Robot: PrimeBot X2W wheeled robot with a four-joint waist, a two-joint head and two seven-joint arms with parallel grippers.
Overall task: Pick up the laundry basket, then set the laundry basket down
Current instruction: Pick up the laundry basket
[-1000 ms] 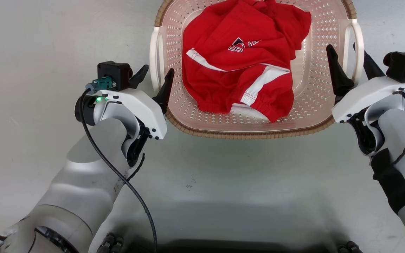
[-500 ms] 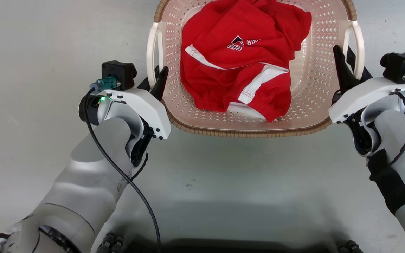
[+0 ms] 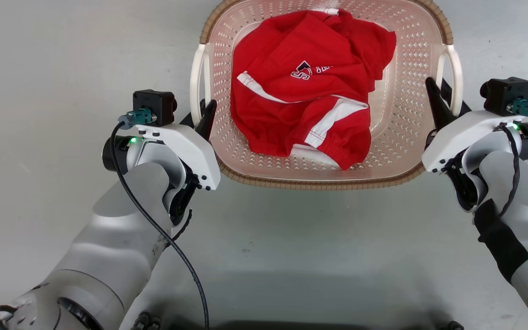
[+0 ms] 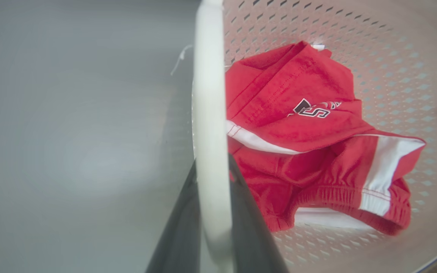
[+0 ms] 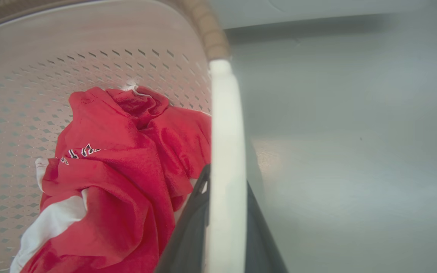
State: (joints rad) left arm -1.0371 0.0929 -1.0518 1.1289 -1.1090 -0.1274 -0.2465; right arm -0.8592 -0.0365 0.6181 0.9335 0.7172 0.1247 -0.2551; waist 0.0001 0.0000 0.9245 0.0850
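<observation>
My left gripper (image 3: 200, 113) and right gripper (image 3: 436, 94) are each pinched shut on a white handle (image 3: 195, 82), one per side, so I judge the weight will be shared evenly. The laundry basket (image 3: 319, 184) sits between them, just ahead, with a red garment (image 3: 300, 87) inside

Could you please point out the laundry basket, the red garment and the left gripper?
laundry basket (image 3: 319, 184): head view, brown near rim.
red garment (image 3: 287, 107): head view, middle of the cloth.
left gripper (image 3: 204, 110): head view, midway between its fingertips.

Smooth pale grey floor (image 3: 62, 55), soft diffuse sheen, faint scuffs; dark shadow (image 3: 291, 293) along near edge.
</observation>
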